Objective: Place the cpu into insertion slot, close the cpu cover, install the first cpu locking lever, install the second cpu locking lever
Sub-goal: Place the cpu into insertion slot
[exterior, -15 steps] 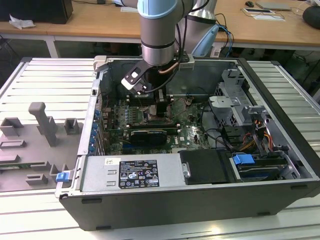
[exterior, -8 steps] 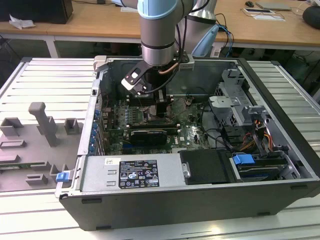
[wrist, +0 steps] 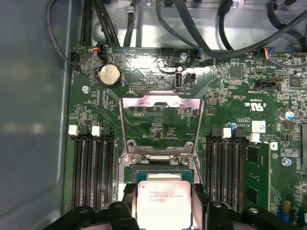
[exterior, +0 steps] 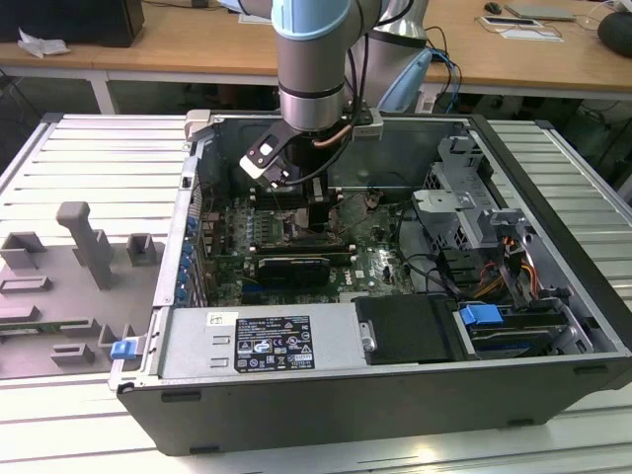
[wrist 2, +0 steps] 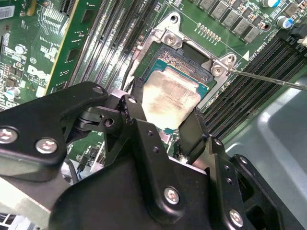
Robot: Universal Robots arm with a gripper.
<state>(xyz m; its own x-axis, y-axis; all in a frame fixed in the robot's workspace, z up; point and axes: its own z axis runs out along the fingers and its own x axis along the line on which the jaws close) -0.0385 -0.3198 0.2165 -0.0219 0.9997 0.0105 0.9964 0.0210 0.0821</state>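
Observation:
My gripper [exterior: 319,219] reaches down into the open computer case [exterior: 553,188] over the motherboard. In both wrist views its two black fingers [wrist 2: 191,128] press on opposite sides of the cpu [wrist 2: 169,98], a pale silvery square chip. The cpu [wrist: 163,203] lies level at the insertion slot [wrist 2: 188,56]; whether it is fully seated I cannot tell. The slot's dark far edge [wrist: 163,168] shows beyond the chip. The cpu cover [wrist: 160,102], a metal frame with a large window, is swung open and back from the slot. A thin locking lever [wrist 2: 268,79] sticks out sideways, unlatched.
Rows of long memory slots [wrist: 91,172] flank the socket on both sides. Black cables [wrist: 158,24] run along the case wall beyond the board. A drive cage [exterior: 464,212] and power supply [exterior: 267,341] sit in the case. Grey fixtures [exterior: 79,257] lie on the exterior view's left.

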